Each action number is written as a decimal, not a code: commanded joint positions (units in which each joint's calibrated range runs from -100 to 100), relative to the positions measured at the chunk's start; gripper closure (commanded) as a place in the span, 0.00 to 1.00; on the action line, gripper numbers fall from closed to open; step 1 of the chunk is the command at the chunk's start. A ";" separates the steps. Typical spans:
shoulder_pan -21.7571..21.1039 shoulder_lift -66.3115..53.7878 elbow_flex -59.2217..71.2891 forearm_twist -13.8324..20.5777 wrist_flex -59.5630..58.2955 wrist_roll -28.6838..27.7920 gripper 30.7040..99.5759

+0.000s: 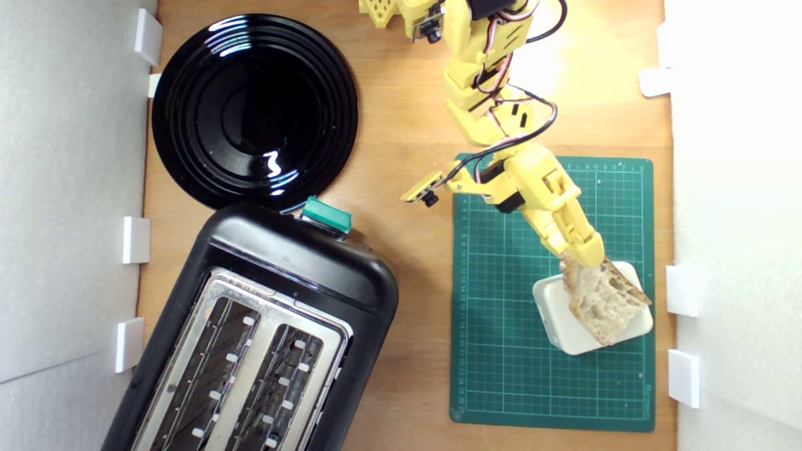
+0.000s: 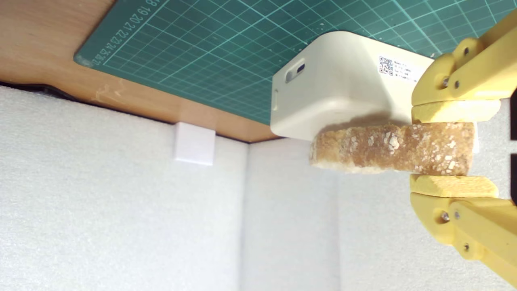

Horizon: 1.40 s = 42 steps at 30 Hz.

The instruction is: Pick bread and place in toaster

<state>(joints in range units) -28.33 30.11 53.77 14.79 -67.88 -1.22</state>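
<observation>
Tool (image 2: 454, 147) clamps bread (image 1: 604, 300) over cream block (image 1: 557, 313) on cutting mat (image 1: 501, 351). Toaster (image 1: 301, 263) well apart; black plate (image 1: 254, 109) beyond it.

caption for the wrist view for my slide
Gripper shut on the bread by its crust, over the cream block on the green mat.

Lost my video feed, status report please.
Gripper shut on bread, which lies over the cream block. Toaster slots open, empty. Nothing seen between them.

Bread (image 1: 604, 300) atop block (image 1: 557, 313) on mat (image 1: 501, 351), toaster (image 1: 263, 338) well apart.
</observation>
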 commanded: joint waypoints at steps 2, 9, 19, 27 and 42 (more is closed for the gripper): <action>-0.36 -1.24 -1.70 -0.29 -1.32 -0.17 0.62; -0.20 -9.15 -1.34 -0.38 0.90 0.20 0.62; 1.82 -37.02 -1.43 0.53 31.11 0.30 0.62; 8.02 -51.33 -1.34 0.71 35.03 1.56 0.62; 12.13 -68.97 -5.42 -0.38 55.34 12.75 0.62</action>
<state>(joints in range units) -17.80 -33.98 54.14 14.88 -16.69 9.03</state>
